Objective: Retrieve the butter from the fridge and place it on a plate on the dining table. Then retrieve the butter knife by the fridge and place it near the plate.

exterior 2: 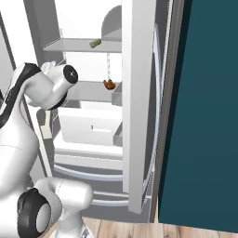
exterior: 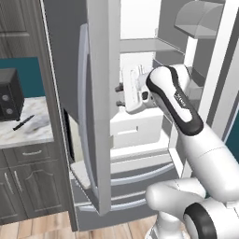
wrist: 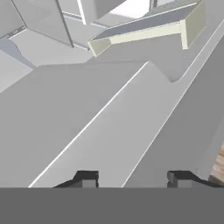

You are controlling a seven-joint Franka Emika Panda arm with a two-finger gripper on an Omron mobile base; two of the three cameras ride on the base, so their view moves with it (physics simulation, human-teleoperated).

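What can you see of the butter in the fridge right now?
The butter shows in the right base view as a small, pale yellow-olive stick lying flat and slightly angled on an upper white shelf inside the open fridge. Only the shelf touches it. An orange-brown food item sits lower down, well apart. Its wrapping and surface detail are too small to tell.

To my left a black microwave (exterior: 9, 93) sits on the marble counter (exterior: 32, 133); an orange-brown food item (exterior 2: 109, 84) lies ahead.

Arm: in front of the fridge (exterior: 140, 140), hand turned left toward the inside of the left door.
Gripper (wrist: 133, 180): jaws standing apart, gripping nothing.
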